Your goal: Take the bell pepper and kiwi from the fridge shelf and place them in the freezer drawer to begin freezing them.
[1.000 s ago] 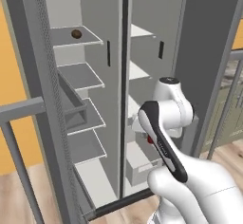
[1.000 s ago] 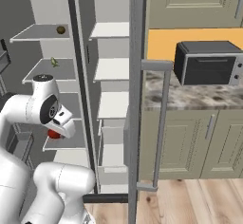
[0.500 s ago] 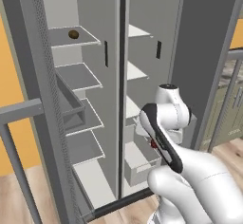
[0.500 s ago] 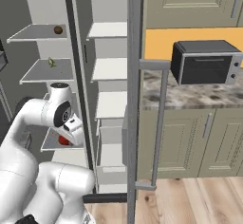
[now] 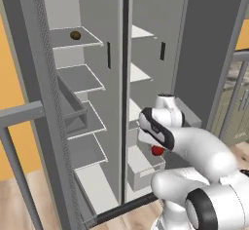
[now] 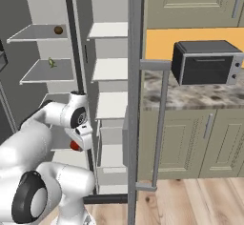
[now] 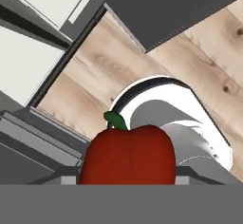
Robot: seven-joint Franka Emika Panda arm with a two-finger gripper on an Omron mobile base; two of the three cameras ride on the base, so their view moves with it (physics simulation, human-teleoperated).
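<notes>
Clamped between the jaws of the two-finger pincer (image 7: 127, 182) sits the glossy red, lumpy bell pepper (image 7: 127, 154), its short green stem tilted to one side in the hand view; the pincer is closed on it. In the left base view the pepper (image 5: 157, 150) shows as a red spot under the white wrist. Over the last second the hand has come down from mid-fridge height, carrying the pepper with it, and the base views have shifted a little as well, so part of that change is the camera's.

Just below and beyond the pincer lies the pale grey-white, thin-walled freezer drawer (image 5: 142, 168), pulled out at the foot of the right compartment. The descent suggests the carry is nearly over; lowering into the drawer and releasing looks like the step in hand.

Far above and to the pincer's left, the dull brown oval kiwi (image 5: 75, 35) rests on the top shelf of the left compartment, not yet fetched. A thin green-yellow item (image 6: 52, 63) lies one shelf below it.
</notes>
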